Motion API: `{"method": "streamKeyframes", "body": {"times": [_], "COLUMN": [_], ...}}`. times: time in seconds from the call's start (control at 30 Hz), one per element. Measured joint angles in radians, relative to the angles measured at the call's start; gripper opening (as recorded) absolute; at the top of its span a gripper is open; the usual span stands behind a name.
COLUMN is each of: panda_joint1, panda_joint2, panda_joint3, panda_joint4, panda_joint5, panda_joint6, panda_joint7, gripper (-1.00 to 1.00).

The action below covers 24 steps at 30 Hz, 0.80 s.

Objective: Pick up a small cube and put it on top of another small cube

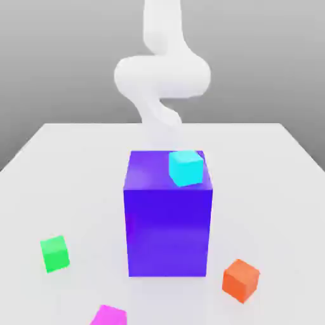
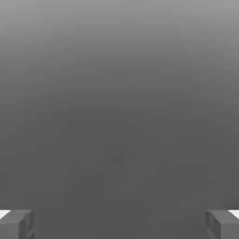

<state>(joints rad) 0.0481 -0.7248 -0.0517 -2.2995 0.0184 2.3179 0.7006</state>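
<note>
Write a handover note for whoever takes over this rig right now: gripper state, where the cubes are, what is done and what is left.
Gripper: open, nothing between the fingers.
Cyan cube sits on top of the large blue block, near its front corner on the exterior view's right.
On the table: green cube at the exterior view's left, orange cube at its right, magenta cube at the front edge.
Done: no small cube is stacked on another.
Left: pick one small cube and set it on another.
</note>
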Motion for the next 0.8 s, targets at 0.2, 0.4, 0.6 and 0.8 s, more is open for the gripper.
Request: {"method": "streamKeyframes", "body": {"times": [0.2,0.4,0.6,0.8], "panda_joint1": [0.110,0.193,0.243,0.246], "panda_joint2": [0.182,0.362,0.546,0.728], "panda_joint3": [-0.126,-0.232,-0.305,-0.327], "panda_joint4": [0.001,0.002,0.004,0.006], "panda_joint5": [0.059,0.142,0.241,0.325], "panda_joint6": [0.045,0.088,0.127,0.168], "panda_joint7": [-0.254,-0.518,-0.795,-1.060], "gripper": [0.00,0.00,0.00,0.00]}}
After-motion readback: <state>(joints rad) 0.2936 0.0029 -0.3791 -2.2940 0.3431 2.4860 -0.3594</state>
